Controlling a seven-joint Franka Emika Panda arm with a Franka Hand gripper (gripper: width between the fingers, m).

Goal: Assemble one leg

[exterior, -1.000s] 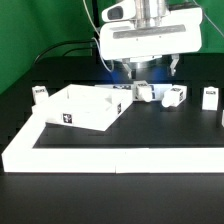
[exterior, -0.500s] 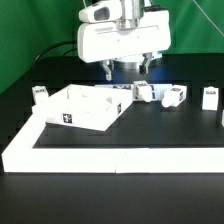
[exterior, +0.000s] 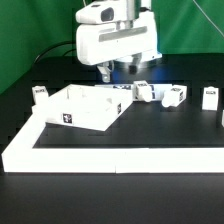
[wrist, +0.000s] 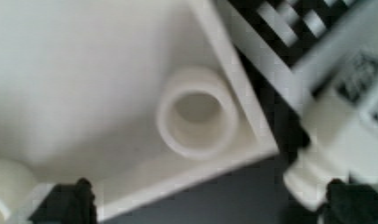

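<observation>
The white square tabletop (exterior: 72, 108) lies flat at the exterior view's left, with marker tags on its edge. My gripper (exterior: 117, 70) hangs above its far right corner, jaws apart and empty. In the wrist view, my gripper (wrist: 212, 206) shows dark fingertips (wrist: 69, 202) on either side of the tabletop's corner (wrist: 115, 70) and its round screw hole (wrist: 195, 121). White legs lie to the right and left of the tabletop: one (exterior: 145, 92) close to it, one (exterior: 175, 96) further right, one (exterior: 210, 98) at the far right and one (exterior: 40, 93) at the far left.
A thick white L-shaped rail (exterior: 110, 153) runs along the front and up the left side of the black table. A green backdrop and cables stand behind. In the wrist view a blurred white part (wrist: 339, 125) lies beside the tabletop's corner.
The arm has moved toward the exterior view's left and a little down, from over the legs to over the tabletop's far right corner. The parts have not moved.
</observation>
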